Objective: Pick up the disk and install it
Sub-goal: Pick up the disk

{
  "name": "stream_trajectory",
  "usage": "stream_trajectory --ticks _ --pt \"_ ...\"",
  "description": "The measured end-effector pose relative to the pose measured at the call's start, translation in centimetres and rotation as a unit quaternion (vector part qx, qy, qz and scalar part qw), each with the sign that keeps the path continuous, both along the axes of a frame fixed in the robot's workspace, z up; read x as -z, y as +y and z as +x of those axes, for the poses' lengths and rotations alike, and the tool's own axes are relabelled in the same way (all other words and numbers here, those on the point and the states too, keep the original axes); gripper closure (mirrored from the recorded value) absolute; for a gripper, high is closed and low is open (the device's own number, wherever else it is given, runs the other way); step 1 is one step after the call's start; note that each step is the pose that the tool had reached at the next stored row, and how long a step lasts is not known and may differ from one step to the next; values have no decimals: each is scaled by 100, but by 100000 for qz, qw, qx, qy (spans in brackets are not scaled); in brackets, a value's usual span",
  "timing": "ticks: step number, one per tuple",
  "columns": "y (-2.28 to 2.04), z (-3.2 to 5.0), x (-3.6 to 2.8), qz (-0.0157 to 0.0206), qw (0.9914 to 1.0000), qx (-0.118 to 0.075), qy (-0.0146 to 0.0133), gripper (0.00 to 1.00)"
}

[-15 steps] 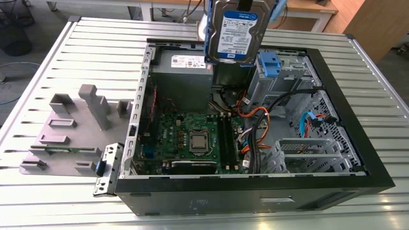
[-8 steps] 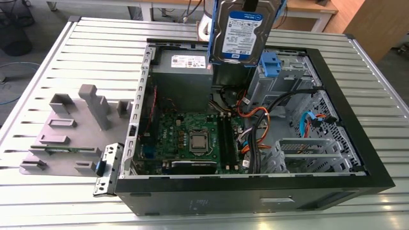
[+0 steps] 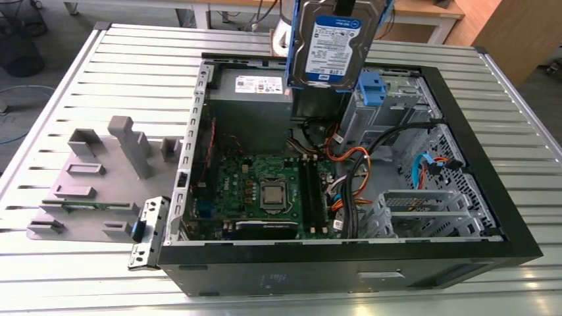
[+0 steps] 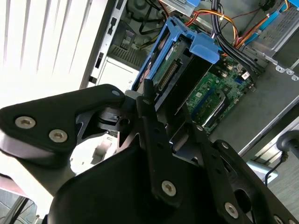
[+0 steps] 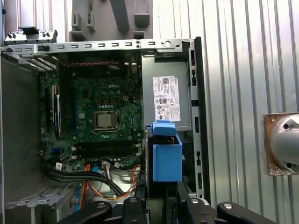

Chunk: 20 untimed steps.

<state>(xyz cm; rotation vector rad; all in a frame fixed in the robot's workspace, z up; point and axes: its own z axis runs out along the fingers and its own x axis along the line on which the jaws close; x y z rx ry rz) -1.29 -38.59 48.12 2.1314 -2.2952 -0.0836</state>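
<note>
- Ribbed silver metal worktop [image 3: 131, 72], evenly lit.
- Grey floor [image 3: 18, 131] beyond the worktop's edge on the exterior view's left.
- Wooden panel [image 3: 514, 33] past its far corner, exterior view's right.

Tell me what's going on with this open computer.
The robot arm's gripper is clamped on the disk and holds it in the air above the open computer case. The disk stands upright, with its label facing the exterior view. It hangs roughly over the gap between the power supply and the grey drive cage. It touches nothing in the case, so it has been picked up but is not yet installed.
</note>
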Motion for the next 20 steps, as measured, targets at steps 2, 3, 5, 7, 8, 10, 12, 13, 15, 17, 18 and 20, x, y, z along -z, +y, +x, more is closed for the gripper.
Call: stream_trajectory --ticks 2,3,5,7,8,10,12,13,15,17,18,20 --pt "-13 0 0 2 100000 3 -1 65" --pt "-20 0 0 0 100000 4 -1 65" --pt "-37 0 0 5 100000 6 -1 65" --pt "-58 0 1 5 100000 4 -3 65" --pt "-71 0 0 3 100000 4 -1 65" --pt "-101 -1 1 6 100000 6 -2 65" --pt "-131 0 0 -1 100000 6 0 65" --pt "-148 0 0 0 100000 7 -1 65" --pt "-183 -1 0 5 100000 8 -1 65" --pt "-219 -1 1 8 100000 9 -3 65" --pt "-236 0 0 1 100000 9 -1 65" --pt "-273 0 0 -2 100000 7 1 65"
